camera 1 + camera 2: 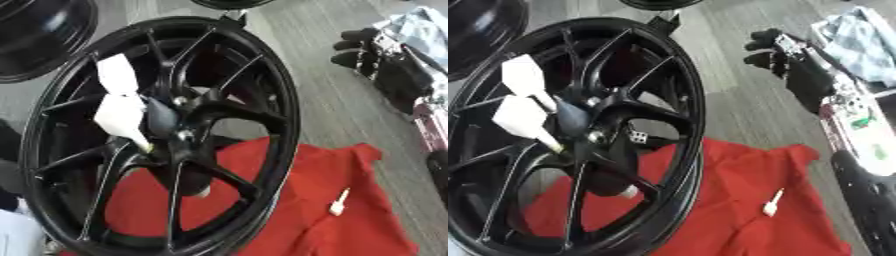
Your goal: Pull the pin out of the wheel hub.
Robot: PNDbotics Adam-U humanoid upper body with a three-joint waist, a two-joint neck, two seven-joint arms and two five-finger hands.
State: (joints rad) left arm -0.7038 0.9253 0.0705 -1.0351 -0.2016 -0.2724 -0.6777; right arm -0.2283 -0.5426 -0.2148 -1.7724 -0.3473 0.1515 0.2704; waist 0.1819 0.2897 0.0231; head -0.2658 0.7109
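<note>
A black multi-spoke wheel point(262, 100) lies flat, filling the left half of the view. Two white blocky pieces point(121, 112) stick out at its hub point(179, 125), the lower one ending in a thin pale tip. A small white end point(203, 191) shows below the hub. A white pin point(338, 204) lies loose on the red cloth point(350, 175), right of the wheel. My right hand point(776, 50) hangs at the upper right, away from the wheel, open with relaxed fingers and holding nothing. My left hand is out of sight.
A second black rim point(39, 35) lies at the upper left. Light blue cloth point(855, 37) and cluttered gear point(859, 120) sit along the right edge. Grey floor point(324, 100) lies between the wheel and my right arm.
</note>
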